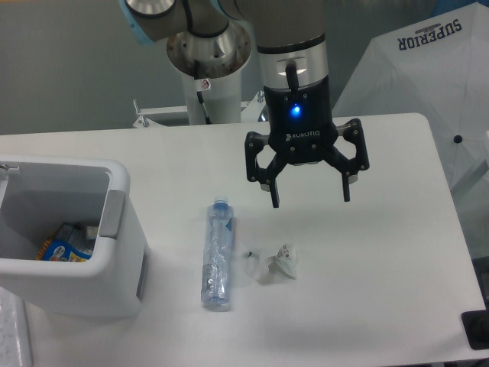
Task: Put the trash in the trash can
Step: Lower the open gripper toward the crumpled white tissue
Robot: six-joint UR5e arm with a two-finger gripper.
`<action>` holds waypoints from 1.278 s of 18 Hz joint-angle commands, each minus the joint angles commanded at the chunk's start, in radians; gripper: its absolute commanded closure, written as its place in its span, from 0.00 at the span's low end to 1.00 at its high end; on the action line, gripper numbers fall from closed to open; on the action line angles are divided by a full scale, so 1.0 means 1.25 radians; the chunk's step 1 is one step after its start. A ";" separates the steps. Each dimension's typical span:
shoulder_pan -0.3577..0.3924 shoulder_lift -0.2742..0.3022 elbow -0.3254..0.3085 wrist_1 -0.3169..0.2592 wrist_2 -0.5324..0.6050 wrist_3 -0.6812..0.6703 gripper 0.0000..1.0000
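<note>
A slim clear bottle (pixel 217 256) with a blue cap lies flat on the white table, cap pointing away from the camera. Just to its right sits a small crumpled clear-white wrapper (pixel 276 263). The white trash can (pixel 114 229) stands at the left edge, its grey handle panel facing the bottle. My gripper (pixel 311 199) hangs open above the table, above and slightly right of the wrapper, holding nothing. Both fingers point down, wide apart.
Inside the trash can lies a blue-and-orange snack packet (pixel 65 246). The robot base (pixel 208 61) stands behind the table. A white umbrella-like cover (pixel 428 69) sits at the far right. A dark object (pixel 475 330) sits off the table's front right corner.
</note>
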 joint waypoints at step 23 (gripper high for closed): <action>-0.066 -0.152 -0.036 0.118 -0.038 -0.134 0.00</action>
